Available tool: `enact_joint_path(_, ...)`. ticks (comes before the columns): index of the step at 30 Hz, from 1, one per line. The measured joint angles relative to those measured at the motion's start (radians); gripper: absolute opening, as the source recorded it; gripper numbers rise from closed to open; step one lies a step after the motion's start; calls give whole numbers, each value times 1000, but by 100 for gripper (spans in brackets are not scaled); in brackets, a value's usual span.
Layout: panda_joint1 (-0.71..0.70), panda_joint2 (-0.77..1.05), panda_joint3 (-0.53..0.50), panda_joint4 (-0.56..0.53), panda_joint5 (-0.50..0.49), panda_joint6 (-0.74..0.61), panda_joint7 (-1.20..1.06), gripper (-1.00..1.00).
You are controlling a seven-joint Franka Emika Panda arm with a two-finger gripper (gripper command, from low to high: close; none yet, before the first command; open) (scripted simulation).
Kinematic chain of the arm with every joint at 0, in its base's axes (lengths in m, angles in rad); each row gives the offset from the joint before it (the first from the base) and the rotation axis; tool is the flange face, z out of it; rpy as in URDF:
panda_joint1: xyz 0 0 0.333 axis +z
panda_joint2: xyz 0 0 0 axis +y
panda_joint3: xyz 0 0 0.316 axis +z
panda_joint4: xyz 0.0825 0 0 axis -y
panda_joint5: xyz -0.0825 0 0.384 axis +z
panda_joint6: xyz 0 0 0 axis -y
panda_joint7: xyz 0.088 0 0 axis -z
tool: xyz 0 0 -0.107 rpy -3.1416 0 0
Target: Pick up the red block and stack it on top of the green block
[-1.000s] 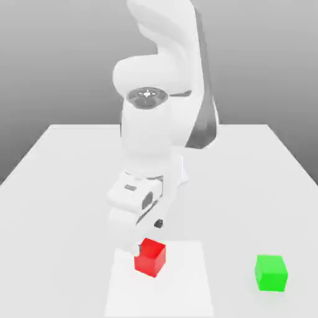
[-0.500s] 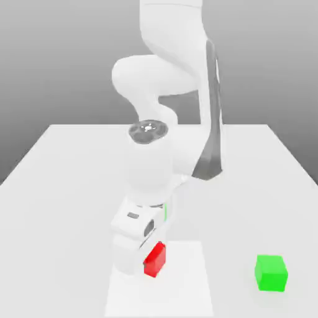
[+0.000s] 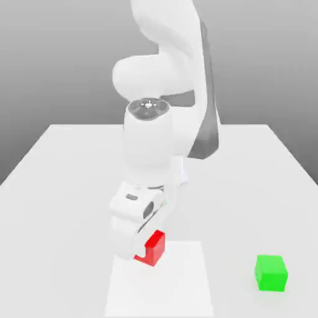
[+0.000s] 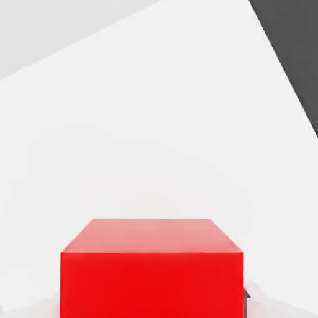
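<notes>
now claw (image 3: 141,251) clamped on red block (image 3: 152,248), green block (image 3: 271,272) well apart.

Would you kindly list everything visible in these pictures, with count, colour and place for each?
red block: one, bright red, near the front of the table, partly hidden behind the robot's hand, towards the exterior view's left of the green block.
green block: one, bright green, standing free on the table at the exterior view's right front, apart from the red one.
table: one, white, under everything, with a brighter white rectangular patch near the front where the red block is.
background: plain grey behind the table.
arm: one, white with dark grey sections, bent down over the table.
gripper: one, white, shut on the red block.
</notes>
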Motion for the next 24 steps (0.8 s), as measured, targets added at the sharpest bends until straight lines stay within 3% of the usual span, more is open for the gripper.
enact_joint_path(7, -10, -63, -5, -16, -48, -65, 34, -100)
enact_joint_path(10, -38, -51, 41, 6, -31, -87, -8, -100)
enact_joint_path(24, 166, 13, 178, 149, 12, -186, -216, -100)
